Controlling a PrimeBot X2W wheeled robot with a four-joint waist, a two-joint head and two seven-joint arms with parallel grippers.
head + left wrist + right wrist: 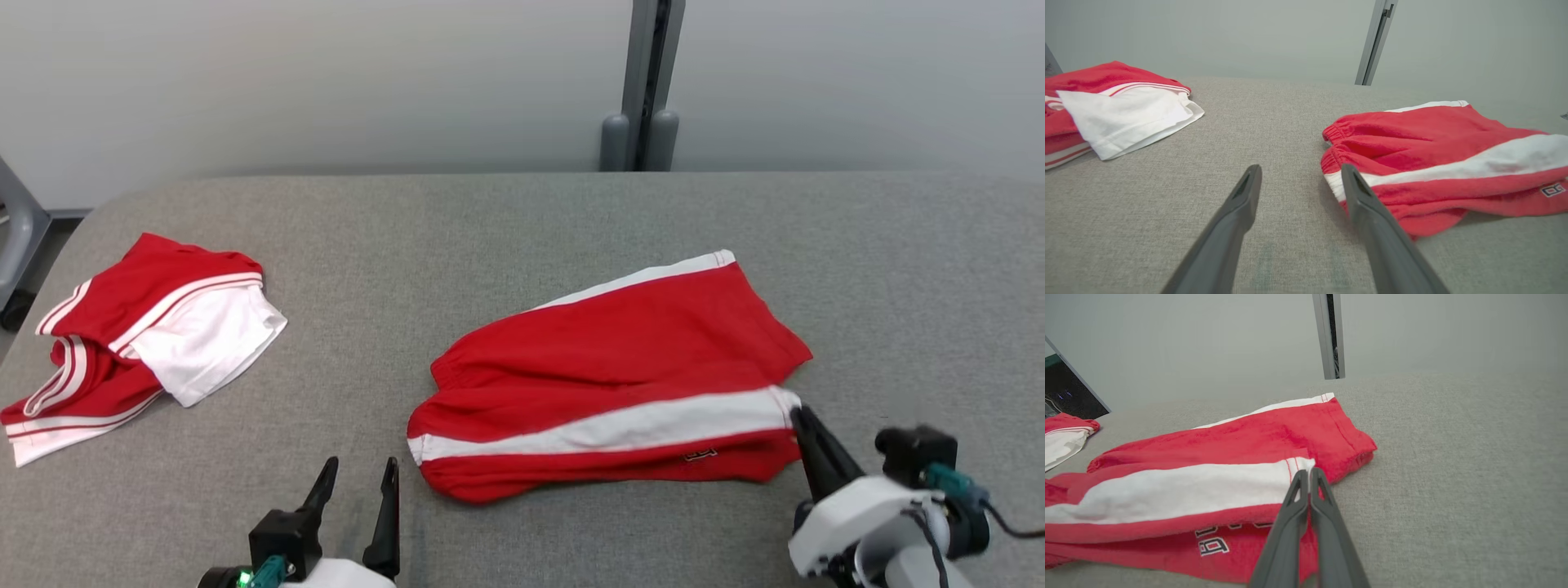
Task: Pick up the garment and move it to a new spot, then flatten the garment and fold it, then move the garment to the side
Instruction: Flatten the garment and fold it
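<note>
Red garment [612, 367] lies on grey bench [522, 220], long axis left-right. My right gripper [798, 415] pinched together on its right hem; my left gripper [361, 464] spread apart, just beside waistband end.

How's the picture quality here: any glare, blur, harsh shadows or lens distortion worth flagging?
Head view: soft even light, no glare; the dark block behind the right tool slightly smeared. Left wrist view: wide-angle stretch makes the open left tool loom; faint shadow under the spread shorts. Right wrist view: crisp at the hem, hazy wall behind.
</note>
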